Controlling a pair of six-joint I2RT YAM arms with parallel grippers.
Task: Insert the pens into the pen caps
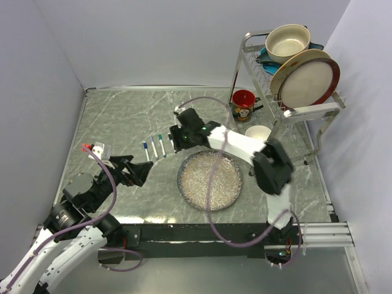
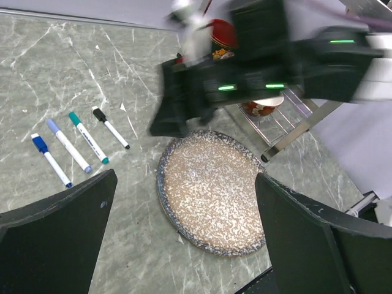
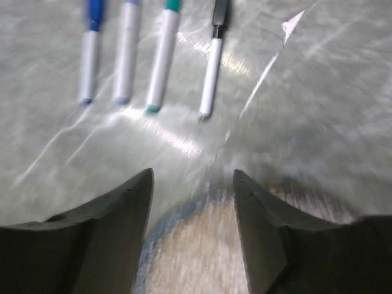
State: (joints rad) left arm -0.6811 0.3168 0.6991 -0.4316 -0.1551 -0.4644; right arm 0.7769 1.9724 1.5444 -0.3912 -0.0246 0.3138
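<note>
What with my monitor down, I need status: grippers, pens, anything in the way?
Left gripper open, empty. Right gripper open, empty, near the speckled plate. Four pens in a row on the table, caps apparently on. Nothing blocking them.

grey-green marbled table (image 1: 122, 116); a speckled plate (image 1: 196, 184) lies near its front edge; four white pens (image 1: 154, 147) lie side by side just left of the plate; a red mug (image 1: 243, 105), white cup (image 1: 258, 132) and dish rack (image 1: 311, 111) stand behind the plate, to its right
</note>
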